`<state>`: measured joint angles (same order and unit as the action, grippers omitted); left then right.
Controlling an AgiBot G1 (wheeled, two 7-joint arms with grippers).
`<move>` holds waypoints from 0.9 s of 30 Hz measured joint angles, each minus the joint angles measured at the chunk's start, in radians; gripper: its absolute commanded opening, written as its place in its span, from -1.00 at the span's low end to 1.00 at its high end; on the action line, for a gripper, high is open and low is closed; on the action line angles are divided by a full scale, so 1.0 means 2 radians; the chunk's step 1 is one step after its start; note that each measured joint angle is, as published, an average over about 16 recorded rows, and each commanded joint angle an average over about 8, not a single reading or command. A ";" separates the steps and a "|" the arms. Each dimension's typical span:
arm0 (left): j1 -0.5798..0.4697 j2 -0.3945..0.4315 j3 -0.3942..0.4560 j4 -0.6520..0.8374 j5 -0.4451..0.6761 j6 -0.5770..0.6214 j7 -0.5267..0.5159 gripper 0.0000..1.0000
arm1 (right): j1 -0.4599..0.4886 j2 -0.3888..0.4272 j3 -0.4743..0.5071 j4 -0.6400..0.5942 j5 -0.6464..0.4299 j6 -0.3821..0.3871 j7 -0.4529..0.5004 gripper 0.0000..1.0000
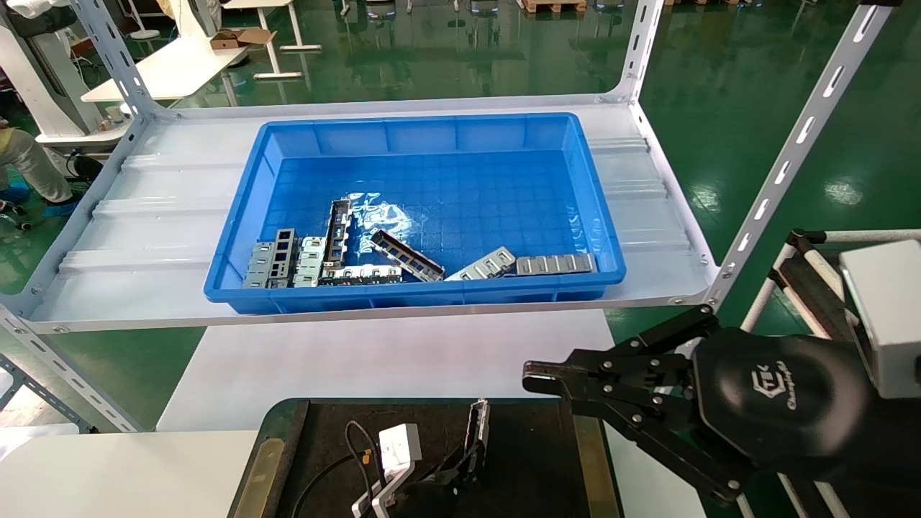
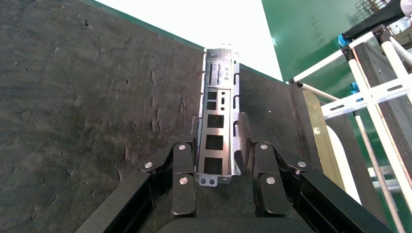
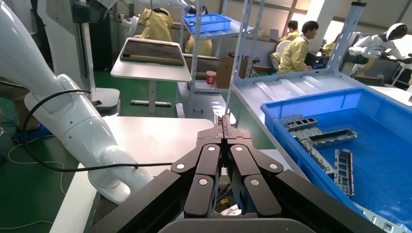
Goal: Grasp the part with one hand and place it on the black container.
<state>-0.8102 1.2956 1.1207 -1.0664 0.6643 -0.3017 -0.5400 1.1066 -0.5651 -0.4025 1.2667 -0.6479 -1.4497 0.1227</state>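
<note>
Green glossy flooring is surrounding your station, where a white shelf (image 1: 144, 237) is carrying the blue bin (image 1: 414, 216) of loose metal plates above the white table (image 1: 360, 360). Low at the left, your left gripper (image 2: 218, 145) is reaching over the black container (image 1: 532, 460), its jaws pinching the part (image 2: 219, 121) just above that matte floor. At the right, your right gripper (image 1: 532, 378) is hovering level beside the tray with jaws pressed together, carrying nothing.
</note>
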 measured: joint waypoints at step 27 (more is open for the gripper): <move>-0.001 -0.010 0.007 -0.025 0.000 0.000 0.006 1.00 | 0.000 0.000 0.000 0.000 0.000 0.000 0.000 1.00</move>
<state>-0.8127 1.2751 1.1345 -1.1156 0.6637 -0.3016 -0.5270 1.1066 -0.5650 -0.4027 1.2667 -0.6478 -1.4497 0.1227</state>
